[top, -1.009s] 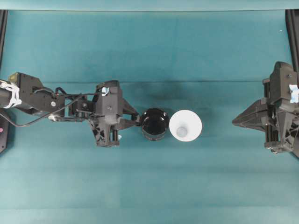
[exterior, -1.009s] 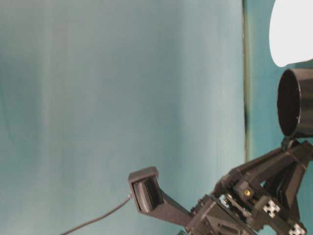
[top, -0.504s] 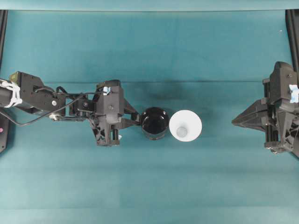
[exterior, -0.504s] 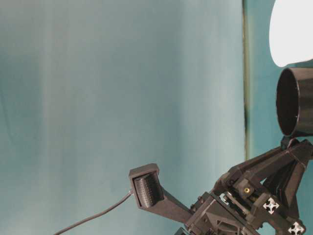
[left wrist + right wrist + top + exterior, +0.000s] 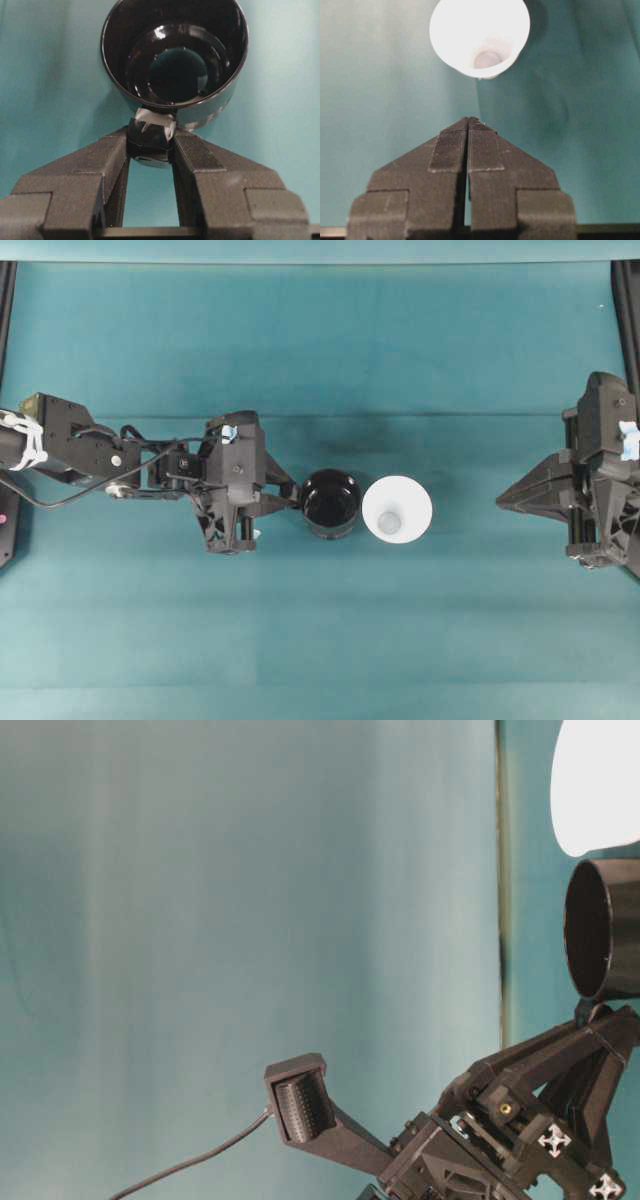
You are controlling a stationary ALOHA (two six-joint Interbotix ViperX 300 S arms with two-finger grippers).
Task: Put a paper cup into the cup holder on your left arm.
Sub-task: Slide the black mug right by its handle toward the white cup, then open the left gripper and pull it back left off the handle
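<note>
- Your left gripper (image 5: pixel 297 502) was clamped on the small handle of the cup holder (image 5: pixel 331 503), the black mug held out to the right of the fingertips with its mouth up; the left wrist view showed both fingers (image 5: pixel 192 150) pinching the taped handle.
- The paper cup (image 5: pixel 397 509) stood upright on the teal table (image 5: pixel 320 350), just to the right of the cup holder, apart from it or barely so, with its long axis vertical and its wide rim up.
- Your right gripper (image 5: pixel 503 502) was fully closed and empty, pointing left at the paper cup from well apart, straight along the line of approach.
- I judged the right arm the one to fetch the cup; it had to open first.
- Against the earlier frames, nothing on the table had shifted: cup, holder and right arm matched, and only the left wrist looked very slightly re-tilted.
</note>
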